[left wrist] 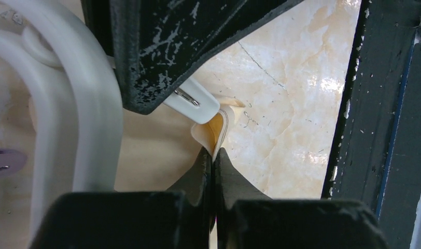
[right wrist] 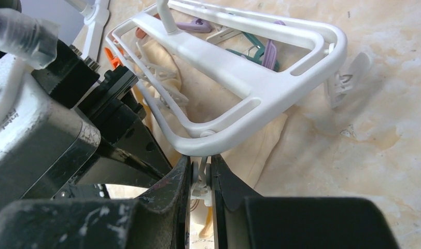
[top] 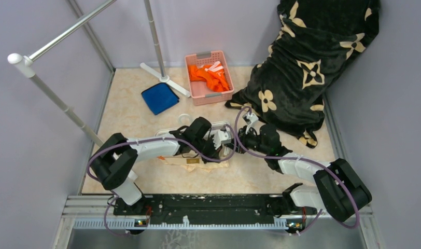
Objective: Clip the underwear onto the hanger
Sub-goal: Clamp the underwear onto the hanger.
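Observation:
The white hanger is held tilted above the table over the pale peach underwear, under both wrists in the top view. My left gripper is shut on a folded edge of the underwear, right below a white clip. My right gripper is shut on that small white clip, which hangs from the hanger's near bar. In the top view the two grippers meet over the hanger, left gripper beside right gripper. Part of the underwear shows below the left arm.
A pink basket of orange clothes stands at the back, with a blue folded cloth left of it. A dark flowered blanket fills the back right. The grey rack pole slants along the left. Purple, green and white clips dangle from the hanger.

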Robot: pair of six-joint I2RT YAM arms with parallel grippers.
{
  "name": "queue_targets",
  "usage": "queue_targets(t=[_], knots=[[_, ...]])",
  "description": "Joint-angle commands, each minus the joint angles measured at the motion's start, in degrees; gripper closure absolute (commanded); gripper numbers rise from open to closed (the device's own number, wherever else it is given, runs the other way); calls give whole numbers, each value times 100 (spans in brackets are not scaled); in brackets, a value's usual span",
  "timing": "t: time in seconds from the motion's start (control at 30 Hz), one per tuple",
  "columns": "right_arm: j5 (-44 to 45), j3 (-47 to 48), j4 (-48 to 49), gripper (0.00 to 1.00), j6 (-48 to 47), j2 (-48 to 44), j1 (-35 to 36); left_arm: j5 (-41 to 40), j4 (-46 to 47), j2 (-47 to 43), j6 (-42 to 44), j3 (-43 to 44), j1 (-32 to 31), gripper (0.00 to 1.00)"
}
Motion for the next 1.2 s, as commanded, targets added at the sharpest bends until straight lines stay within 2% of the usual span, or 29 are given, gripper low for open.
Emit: queue_targets(t=[0.0, 0.17, 0.53, 1.17], knots=[[-375, 216, 559, 92, 138, -108, 74, 37, 336, -277, -53, -122, -32, 100], [-581, 172, 775, 91, 236, -72, 75, 80, 646, -526, -101, -341, -34, 100], [-812, 141, 1005, 91, 337, -19, 74, 69, 622, -451, -144, -273, -33, 100], [-774, 38, 724, 91, 125, -118, 74, 21, 670, -643, -154, -278, -29, 100]])
